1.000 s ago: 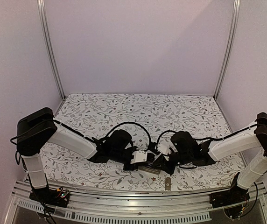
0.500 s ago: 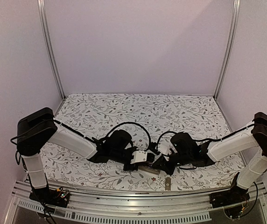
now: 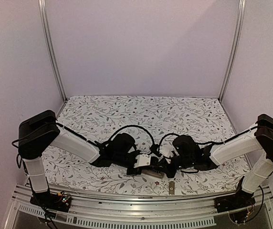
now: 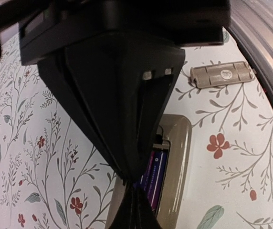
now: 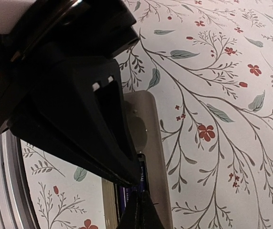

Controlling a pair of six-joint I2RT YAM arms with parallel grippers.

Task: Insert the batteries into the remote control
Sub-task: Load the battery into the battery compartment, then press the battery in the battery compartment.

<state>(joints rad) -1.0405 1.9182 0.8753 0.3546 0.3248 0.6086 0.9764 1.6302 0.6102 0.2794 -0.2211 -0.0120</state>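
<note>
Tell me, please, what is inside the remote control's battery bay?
A dark battery lies in the remote control's bay; the left gripper hides the rest, so a second is unconfirmed.

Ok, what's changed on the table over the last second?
The right tool slid left toward the left tool, and both finished closing. Each is now shut, with its tip over the battery bay of the remote. The left tool's place, the remote and the cover stayed as they were.

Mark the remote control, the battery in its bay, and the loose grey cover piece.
remote control (image 4: pixel 178 157): left wrist view, beige rim of the back, right of the bay.
battery (image 4: pixel 156 175): left wrist view, its purple side.
cover piece (image 4: pixel 220 75): left wrist view, its centre.
</note>
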